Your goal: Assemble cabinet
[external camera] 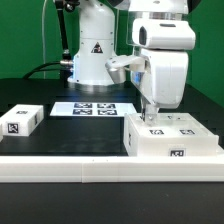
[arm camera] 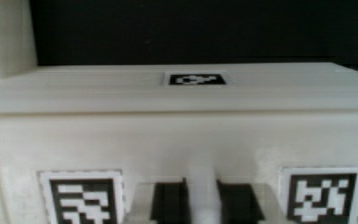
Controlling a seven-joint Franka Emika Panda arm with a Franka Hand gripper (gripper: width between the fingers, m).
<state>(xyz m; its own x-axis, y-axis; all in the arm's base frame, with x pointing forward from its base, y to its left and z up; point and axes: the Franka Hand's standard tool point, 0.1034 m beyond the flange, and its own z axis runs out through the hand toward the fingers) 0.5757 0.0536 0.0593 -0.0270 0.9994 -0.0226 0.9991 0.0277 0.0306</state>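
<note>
The white cabinet body (external camera: 172, 138) lies on the table at the exterior view's right, with four marker tags on its top and one on its front face. My gripper (external camera: 152, 118) hangs straight down over it, fingertips at the top face between two of the tags. In the wrist view the cabinet (arm camera: 176, 120) fills most of the frame. The dark fingers (arm camera: 165, 202) stand close together, with only a thin light strip between them. They most likely pinch something thin. A smaller white cabinet piece (external camera: 21, 122) with a tag lies at the exterior view's left.
The marker board (external camera: 90, 108) lies flat behind the cabinet, in front of the white robot pedestal (external camera: 92, 55). A low white wall (external camera: 90, 172) runs along the table's near edge. Black table (external camera: 80, 130) lies between the two pieces.
</note>
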